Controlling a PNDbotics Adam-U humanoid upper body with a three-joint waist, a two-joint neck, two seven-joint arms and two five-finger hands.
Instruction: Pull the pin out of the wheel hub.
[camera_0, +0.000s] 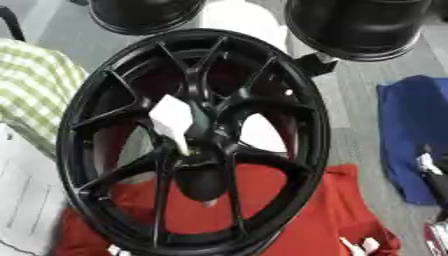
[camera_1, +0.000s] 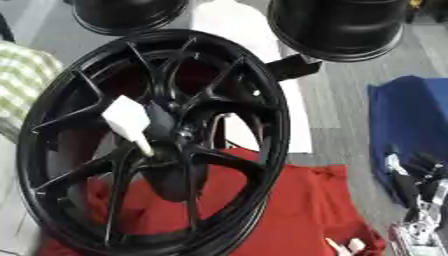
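The wheel (camera_0: 192, 142) stands tilted on edge in the middle of both views, a black rim with thin paired spokes running to a dark hub (camera_0: 203, 137). A white, wedge-shaped piece (camera_0: 172, 120) sits against the hub, broad at the top and tapering down to a narrow tip near the centre; whether this is the pin cannot be told. Below the hub a rounded black shape (camera_0: 201, 182) shows through the spokes.

The wheel's lower edge rests on a red cloth (camera_0: 324, 215) spread over the grey floor (camera_0: 350, 100). Left of the wheel lies a green-and-white checked cloth (camera_0: 31, 85), and below it a white sheet (camera_0: 26, 200). A white panel (camera_1: 293, 115) lies behind the wheel. To the right, apart from the wheel, is a blue cloth (camera_0: 411, 120).

At the right edge, over the blue cloth, the right hand (camera_1: 411, 177) shows as dark fingers with silver parts, well apart from the wheel; I cannot tell whether it is spread or curled. The left hand shows in neither view.

Two more black rims (camera_0: 144, 15) (camera_0: 359, 27) stand at the far edge.
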